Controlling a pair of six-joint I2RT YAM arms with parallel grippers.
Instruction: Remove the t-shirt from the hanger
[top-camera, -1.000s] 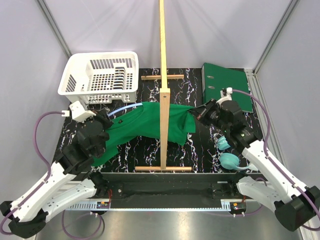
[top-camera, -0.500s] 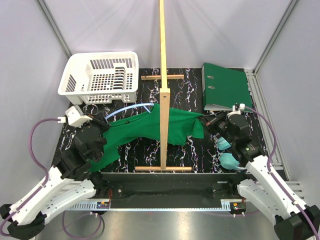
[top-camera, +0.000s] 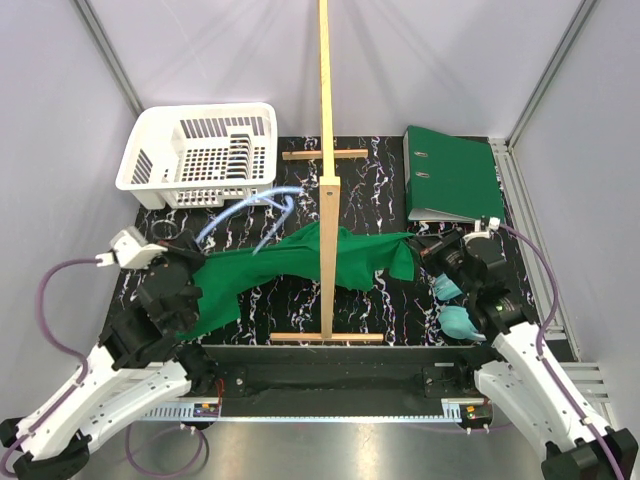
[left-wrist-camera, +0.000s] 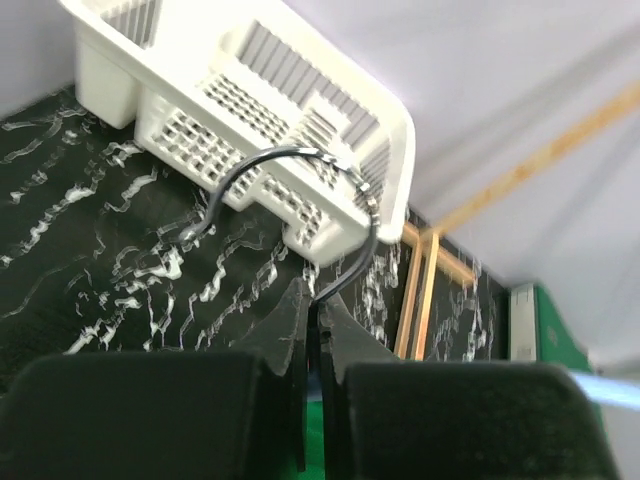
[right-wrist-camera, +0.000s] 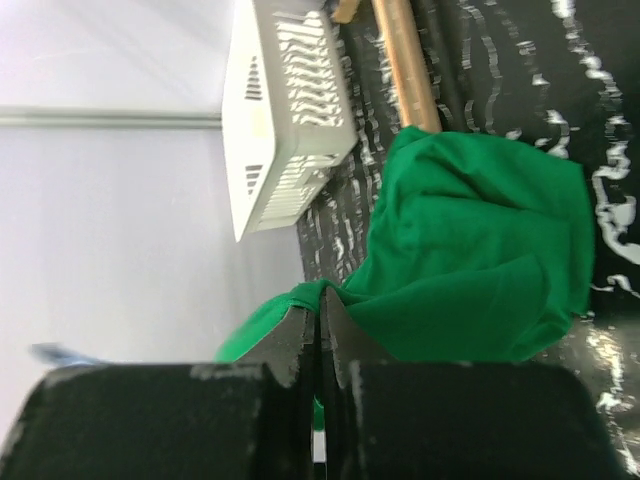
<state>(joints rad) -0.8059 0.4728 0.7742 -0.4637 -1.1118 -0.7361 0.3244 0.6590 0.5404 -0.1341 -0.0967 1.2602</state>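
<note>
A green shirt (top-camera: 300, 262) is seen on a black, white-veined table (top-camera: 400, 305). A light blue hanger (top-camera: 232, 207), a white slotted basket (top-camera: 200, 155) and a green binder (top-camera: 450, 175) are shown. Teal items (top-camera: 460, 322) are seen beside the right gripper (top-camera: 422, 247).

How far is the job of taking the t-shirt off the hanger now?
About half done: one hanger arm is out and bare, the other is still inside the t-shirt. In hand: the left gripper holds the hanger by its hook, and the right gripper holds the t-shirt and pulls it. Left: pulling the last hanger end clear.
</note>
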